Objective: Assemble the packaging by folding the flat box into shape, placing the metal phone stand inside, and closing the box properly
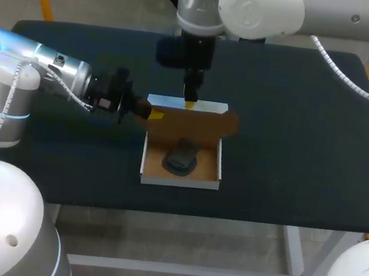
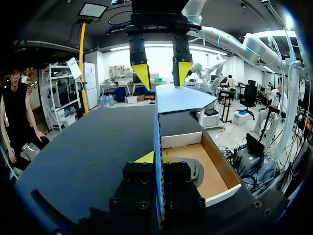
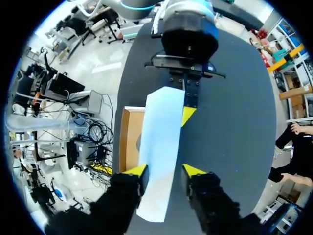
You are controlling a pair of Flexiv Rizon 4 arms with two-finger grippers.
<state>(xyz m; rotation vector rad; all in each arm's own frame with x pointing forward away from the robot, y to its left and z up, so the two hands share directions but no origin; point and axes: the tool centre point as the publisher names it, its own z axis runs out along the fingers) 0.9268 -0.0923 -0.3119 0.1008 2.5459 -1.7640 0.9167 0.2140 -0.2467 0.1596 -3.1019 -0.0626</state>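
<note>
The white cardboard box [image 1: 180,180] sits open at the table's middle, brown inside. The dark metal phone stand [image 1: 181,158] lies in it. The lid [image 1: 193,122] stands raised along the box's far side. My left gripper [image 1: 155,114] is shut on the lid's left edge; in the left wrist view the panel's edge [image 2: 159,147] runs between its fingers [image 2: 157,157], with the stand [image 2: 195,171] just beyond. My right gripper [image 1: 190,103] hangs over the lid's top edge, open. Its fingers straddle the white lid [image 3: 164,127] in the right wrist view [image 3: 165,170], with a gap on one side.
The black table [image 1: 305,139] stretches bare on either side of the box. My right arm comes down from the far side over the box, and my left arm lies low across the table's left part.
</note>
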